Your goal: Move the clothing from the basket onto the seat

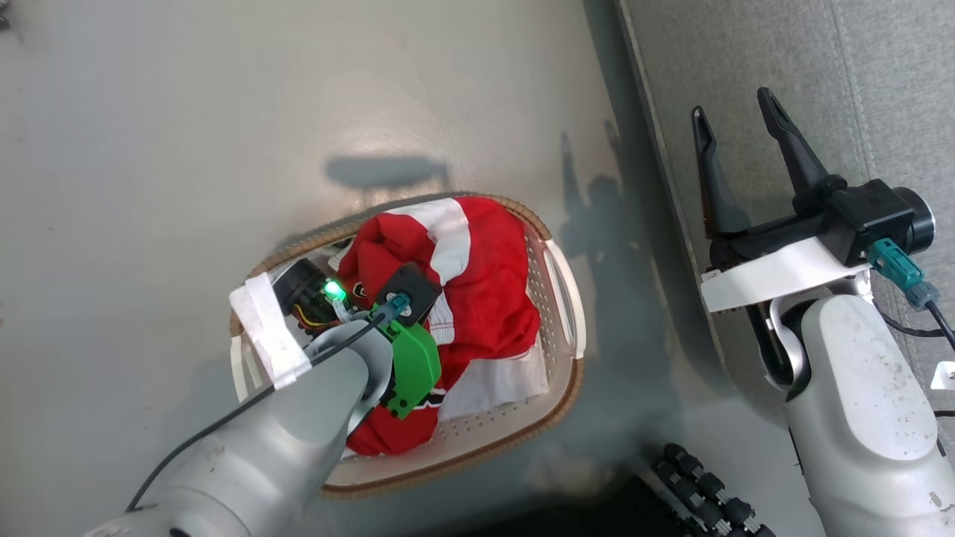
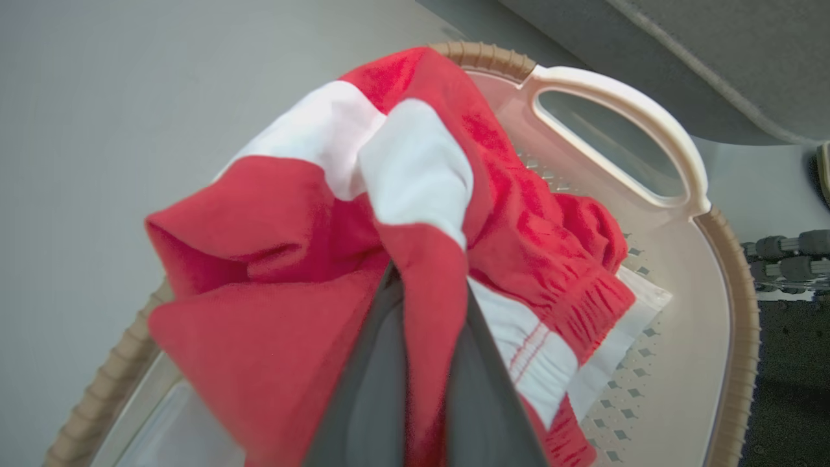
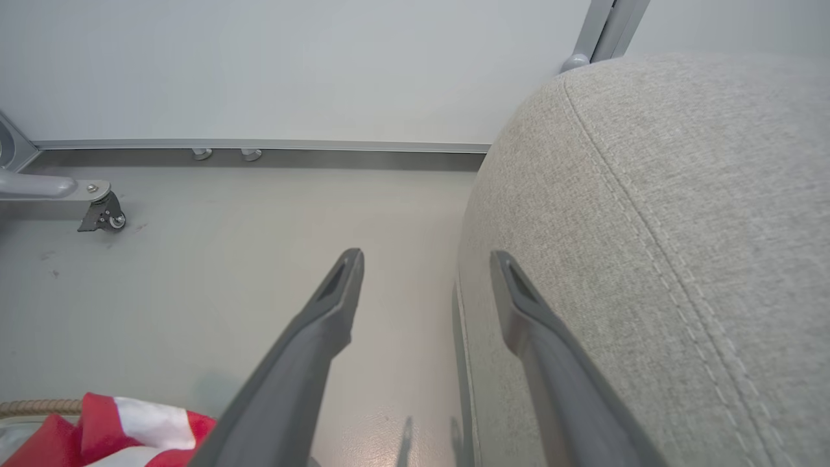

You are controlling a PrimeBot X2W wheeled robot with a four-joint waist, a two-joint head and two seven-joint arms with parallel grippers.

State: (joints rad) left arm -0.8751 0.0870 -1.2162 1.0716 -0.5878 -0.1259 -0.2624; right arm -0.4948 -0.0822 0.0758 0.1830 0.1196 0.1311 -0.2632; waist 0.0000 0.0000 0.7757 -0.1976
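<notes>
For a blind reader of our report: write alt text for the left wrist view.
Fingers of the left gripper pinch a fold of red-and-white clothing bunched in a white basket with a brown woven rim. Grey floor lies behind, and a grey seat edges the top right corner.

Glossy grey floor (image 1: 224, 112) meets a grey seat.

Red clothing (image 2: 311, 259), white stripe; white basket (image 2: 674, 363), brown rim.
</notes>
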